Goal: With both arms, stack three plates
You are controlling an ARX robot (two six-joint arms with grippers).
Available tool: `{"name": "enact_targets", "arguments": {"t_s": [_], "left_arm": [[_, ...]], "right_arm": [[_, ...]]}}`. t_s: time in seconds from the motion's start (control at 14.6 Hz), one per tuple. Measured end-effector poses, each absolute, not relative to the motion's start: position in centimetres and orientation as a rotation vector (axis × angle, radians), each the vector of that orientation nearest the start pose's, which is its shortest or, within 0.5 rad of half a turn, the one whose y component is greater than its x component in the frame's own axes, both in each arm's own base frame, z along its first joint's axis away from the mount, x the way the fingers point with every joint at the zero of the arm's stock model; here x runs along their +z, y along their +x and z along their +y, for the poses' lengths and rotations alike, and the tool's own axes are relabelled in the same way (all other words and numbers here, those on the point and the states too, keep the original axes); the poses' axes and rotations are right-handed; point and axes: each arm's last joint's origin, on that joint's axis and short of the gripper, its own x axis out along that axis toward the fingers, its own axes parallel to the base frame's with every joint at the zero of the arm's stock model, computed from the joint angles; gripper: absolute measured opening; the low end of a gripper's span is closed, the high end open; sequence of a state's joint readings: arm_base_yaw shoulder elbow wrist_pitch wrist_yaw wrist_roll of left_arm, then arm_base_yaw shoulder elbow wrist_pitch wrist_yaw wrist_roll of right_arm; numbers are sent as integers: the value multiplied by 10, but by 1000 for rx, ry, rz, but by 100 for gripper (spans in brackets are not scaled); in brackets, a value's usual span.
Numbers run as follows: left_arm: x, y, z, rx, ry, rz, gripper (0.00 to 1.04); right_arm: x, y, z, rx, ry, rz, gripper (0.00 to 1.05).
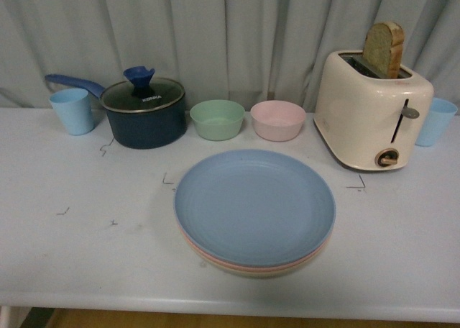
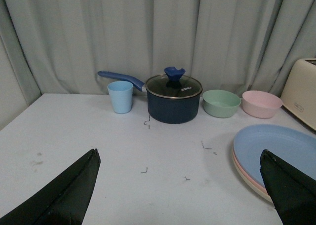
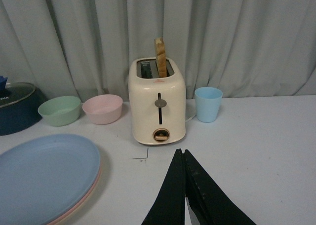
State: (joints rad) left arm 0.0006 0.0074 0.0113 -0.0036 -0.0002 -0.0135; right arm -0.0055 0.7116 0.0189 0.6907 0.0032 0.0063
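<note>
Three plates lie stacked in the middle of the table: the blue plate (image 1: 254, 204) on top, the pink plate (image 1: 208, 254) under it, the beige plate (image 1: 251, 272) at the bottom. Neither arm shows in the front view. In the left wrist view my left gripper (image 2: 178, 158) is open and empty above bare table, with the blue plate (image 2: 276, 148) beside one finger. In the right wrist view my right gripper (image 3: 181, 151) is shut and empty in front of the toaster, with the blue plate (image 3: 44, 175) off to one side.
At the back stand a light blue cup (image 1: 72, 111), a dark blue lidded pot (image 1: 144, 112), a green bowl (image 1: 217, 119), a pink bowl (image 1: 278, 119), a cream toaster (image 1: 374, 112) holding a bread slice, and a second blue cup (image 1: 435, 121). The table's front edge (image 1: 230, 308) is near.
</note>
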Motion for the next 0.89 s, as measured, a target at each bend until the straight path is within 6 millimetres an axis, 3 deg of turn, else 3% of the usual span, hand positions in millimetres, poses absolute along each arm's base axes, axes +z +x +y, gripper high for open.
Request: {"name": "enact_targets", "arguments": {"t_s": [0.89], "left_arm": [[166,97,0,1,-13,0,98]], "right_arm": [[170,112,-1,-9,6,-12,2]]}}
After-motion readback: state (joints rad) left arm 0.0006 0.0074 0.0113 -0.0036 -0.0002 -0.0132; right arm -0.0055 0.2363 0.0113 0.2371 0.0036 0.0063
